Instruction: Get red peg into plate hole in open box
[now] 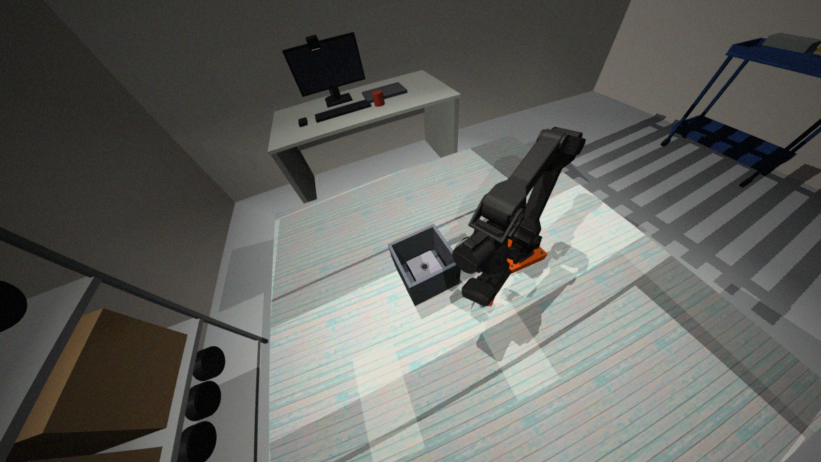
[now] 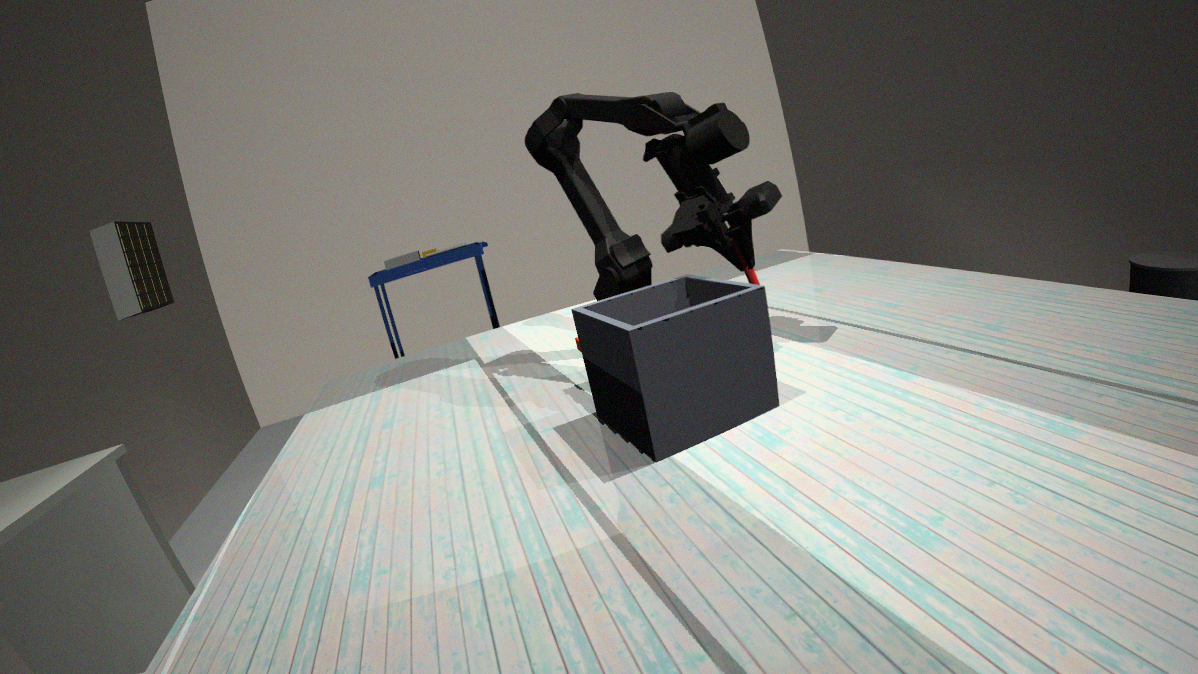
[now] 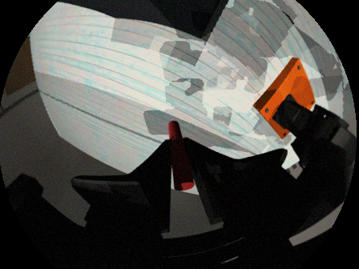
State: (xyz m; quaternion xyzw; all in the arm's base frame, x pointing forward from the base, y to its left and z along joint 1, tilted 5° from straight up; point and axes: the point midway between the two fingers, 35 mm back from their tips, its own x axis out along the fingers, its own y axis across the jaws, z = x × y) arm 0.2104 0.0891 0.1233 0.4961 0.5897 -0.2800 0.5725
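Observation:
My gripper (image 2: 742,254) (image 3: 176,142) is shut on the red peg (image 2: 752,275) (image 3: 179,160). The peg lies lengthwise between the fingertips, with one end sticking out past them, and leans in the exterior view. In the top view only a speck of the peg (image 1: 491,302) shows below the hand. The peg is outside the dark grey open box (image 1: 437,286) (image 2: 705,381), beside it and above the table. The box stands upright. The light plate (image 1: 434,259) at its bottom has a round hole (image 1: 424,266), with nothing in it.
The arm's orange base (image 1: 529,261) (image 3: 298,86) is bolted down near the box, on the striped table top (image 1: 367,338) (image 2: 418,502). A dark block, likely the box, shows at the top of the wrist view. A desk (image 1: 292,131) with a monitor stands beyond.

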